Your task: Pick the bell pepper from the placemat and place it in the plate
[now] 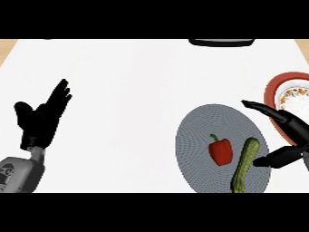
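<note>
A red bell pepper (220,151) with a green stem lies on a round grey placemat (207,131) at the lower right. Beside it, to the right, lies a green cucumber (245,165). The plate (304,97), white with a red rim and flowered border, sits at the right edge, just beyond the placemat. My right hand (294,136) hovers between placemat and plate, to the right of the cucumber, fingers spread and holding nothing. At the left, my left hand (41,118) rests open with fingers up, far from the pepper.
A dark object (221,42) shows at the counter's far edge, top centre right. The white counter (130,90) stretches wide between the two hands; wooden strips show at both upper corners.
</note>
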You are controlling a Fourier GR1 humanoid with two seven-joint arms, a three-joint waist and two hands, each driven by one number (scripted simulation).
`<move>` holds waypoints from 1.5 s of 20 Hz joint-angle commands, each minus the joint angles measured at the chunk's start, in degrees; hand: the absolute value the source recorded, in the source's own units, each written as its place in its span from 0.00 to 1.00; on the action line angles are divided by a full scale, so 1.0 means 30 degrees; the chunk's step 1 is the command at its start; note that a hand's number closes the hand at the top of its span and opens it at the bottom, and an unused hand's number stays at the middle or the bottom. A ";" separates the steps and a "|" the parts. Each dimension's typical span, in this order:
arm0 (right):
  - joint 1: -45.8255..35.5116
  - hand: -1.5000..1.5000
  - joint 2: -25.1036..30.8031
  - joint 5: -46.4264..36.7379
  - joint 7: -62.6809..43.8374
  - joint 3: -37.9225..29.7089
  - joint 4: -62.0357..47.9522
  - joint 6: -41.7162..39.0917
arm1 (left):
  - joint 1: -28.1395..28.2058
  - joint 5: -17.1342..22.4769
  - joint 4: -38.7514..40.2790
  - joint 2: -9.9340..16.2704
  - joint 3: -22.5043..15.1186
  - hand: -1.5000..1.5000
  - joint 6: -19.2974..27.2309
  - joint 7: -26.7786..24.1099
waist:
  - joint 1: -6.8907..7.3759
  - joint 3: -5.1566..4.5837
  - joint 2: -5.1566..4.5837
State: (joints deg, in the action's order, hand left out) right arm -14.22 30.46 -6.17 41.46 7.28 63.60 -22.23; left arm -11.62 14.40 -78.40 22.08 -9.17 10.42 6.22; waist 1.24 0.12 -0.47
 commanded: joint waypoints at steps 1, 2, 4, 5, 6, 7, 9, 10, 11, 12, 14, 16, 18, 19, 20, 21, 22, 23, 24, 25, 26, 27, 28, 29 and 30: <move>-0.1342 0.00 0.1383 -0.2114 0.2192 0.0407 -0.2286 -0.0783 | 0.0166 -0.0092 -0.0809 -0.0145 0.0194 0.50 0.0274 0.0928 | -0.0089 -0.0015 0.0107; -0.1907 0.00 0.0007 -0.3050 0.1728 0.0978 -0.2657 0.0637 | 0.0597 -0.0228 0.0464 -0.0644 0.0179 0.50 -0.0242 -0.0413 | -0.0159 -0.0028 0.0092; -0.0625 0.00 0.0740 -0.2884 -0.0017 0.1043 0.0246 -0.0022 | 0.0848 -0.0117 -0.0418 0.0250 0.1018 0.50 -0.0704 -0.0033 | -0.0368 -0.0043 0.0184; -0.0593 0.00 -0.0334 -0.3628 0.1063 0.1174 -0.0625 0.0871 | 0.0578 -0.0466 0.0220 0.0133 0.1244 0.50 -0.0907 0.0003 | -0.0360 -0.0037 0.0156; -0.0329 0.00 0.1061 -0.2916 -0.0511 0.0654 0.1224 -0.0332 | 0.1249 -0.0564 -0.1923 -0.0343 0.0783 0.50 0.0227 0.1144 | -0.0388 -0.0040 0.0208; 0.0558 0.00 0.0772 -0.3712 -0.0168 0.1431 0.1725 0.0205 | 0.0619 -0.1216 0.0702 -0.0870 0.0521 0.50 -0.0178 -0.0545 | -0.0524 -0.0048 0.0177; -0.0745 0.00 0.0708 -0.4401 -0.1228 0.1495 0.0806 -0.0251 | 0.0399 -0.0927 0.0679 -0.0647 0.1221 0.50 -0.0570 -0.0673 | -0.0399 -0.0044 0.0151; -0.0759 0.00 0.0723 -0.4602 -0.1870 0.1904 0.1275 -0.0682 | 0.0863 -0.0760 0.0183 -0.0425 0.1373 0.50 -0.0661 -0.0532 | -0.0366 -0.0046 0.0167; -0.0159 0.00 0.0393 -0.4791 -0.3331 0.2222 0.2838 -0.0451 | 0.0218 -0.1252 0.0785 -0.0881 0.1035 0.50 -0.0208 -0.0204 | -0.0514 -0.0052 0.0185; -0.1108 0.00 0.1063 -0.5462 -0.2844 0.2511 0.1638 -0.0935 | 0.1515 -0.0627 -0.0959 0.0101 0.1348 0.50 -0.0967 -0.0059 | -0.0207 -0.0043 0.0195; -0.1032 0.00 0.0769 -0.5877 -0.3456 0.2475 0.2591 -0.1184 | 0.0107 -0.1083 0.0536 -0.0982 0.1210 0.50 -0.0644 0.0206 | -0.0438 -0.0046 0.0163; -0.1073 0.00 0.0785 -0.7140 -0.4106 0.2962 0.3002 -0.0360 | 0.0768 -0.0636 0.0595 -0.0373 0.1829 0.50 -0.1387 -0.0406 | -0.0388 -0.0051 0.0155; -0.0785 0.00 0.0099 -0.7823 -0.5770 0.3250 0.3960 -0.0144 | 0.0576 -0.1227 -0.0702 -0.1017 0.1229 0.50 -0.0569 0.0653 | -0.0407 -0.0045 0.0186; -0.0947 0.00 0.0564 -0.8620 -0.4220 0.3031 0.2100 0.0432 | 0.1251 -0.1266 -0.1800 -0.0557 0.1335 0.50 -0.0650 0.1168 | -0.0265 -0.0031 0.0168; -0.1026 0.00 -0.0459 -0.9048 -0.5694 0.3616 0.3148 0.0562 | 0.0494 -0.1028 -0.1037 -0.0620 0.1761 0.50 -0.0805 0.1420 | -0.0349 -0.0039 0.0168; -0.1645 0.00 -0.0902 -0.9142 -0.6449 0.3724 0.2962 -0.0020 | 0.1201 -0.1035 -0.1771 -0.0189 0.1784 0.50 -0.1327 0.1312 | -0.0272 -0.0039 0.0173; -0.1395 0.00 0.0068 -0.9269 -0.5840 0.3237 0.2833 -0.0593 | 0.1247 -0.1738 -0.0937 -0.1155 0.1480 0.50 -0.0673 0.0400 | -0.0361 -0.0042 0.0162; -0.1330 0.00 -0.0038 -1.0021 -0.6030 0.3891 0.2820 -0.0361 | 0.0710 -0.1453 -0.0433 -0.0960 0.1704 0.50 -0.1094 0.0555 | -0.0379 -0.0043 0.0152; -0.0971 0.00 0.0229 -1.0804 -0.3991 0.3754 0.1294 0.0817 | 0.1088 -0.1445 -0.1025 -0.0900 0.1850 0.50 -0.1158 0.0740 | -0.0317 -0.0033 0.0143; -0.1362 0.00 -0.0568 -1.0561 -0.6650 0.3903 0.3403 -0.0543 | 0.0739 -0.1418 -0.1517 -0.0770 0.2048 0.50 -0.1166 0.1460 | -0.0372 -0.0041 0.0177; -0.1592 0.00 -0.0731 -1.0805 -0.5860 0.3586 0.2570 -0.0800 | 0.0695 -0.1558 -0.0302 -0.1502 0.2151 0.50 -0.1282 0.0695 | -0.0379 -0.0041 0.0154; -0.1574 0.00 -0.0907 -1.1345 -0.6011 0.4079 0.2190 -0.0517 | 0.1804 -0.1280 -0.1834 -0.0563 0.2394 0.50 -0.1909 0.0742 | -0.0287 -0.0038 0.0165; -0.1553 0.00 -0.1191 -1.1213 -0.6750 0.3804 0.2962 -0.1322 | 0.0410 -0.2267 -0.0894 -0.1741 0.1753 0.50 -0.0828 0.1383 | -0.0403 -0.0041 0.0162; -0.1840 0.00 -0.0918 -1.1244 -0.6942 0.3742 0.3010 -0.2045 | 0.0836 -0.1597 0.0309 -0.1247 0.2700 0.50 -0.1972 -0.0303 | -0.0398 -0.0046 0.0154; -0.1990 0.00 -0.0890 -1.1441 -0.7008 0.3643 0.3131 -0.2414 | 0.1071 -0.1614 -0.0750 -0.0821 0.2872 0.50 -0.2086 0.0500 | -0.0363 -0.0043 0.0166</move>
State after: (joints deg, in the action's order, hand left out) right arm -18.99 28.40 -38.35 22.59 18.35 72.07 -25.84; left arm -8.82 9.69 -80.62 18.96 -2.44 5.95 8.11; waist 0.14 0.00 0.01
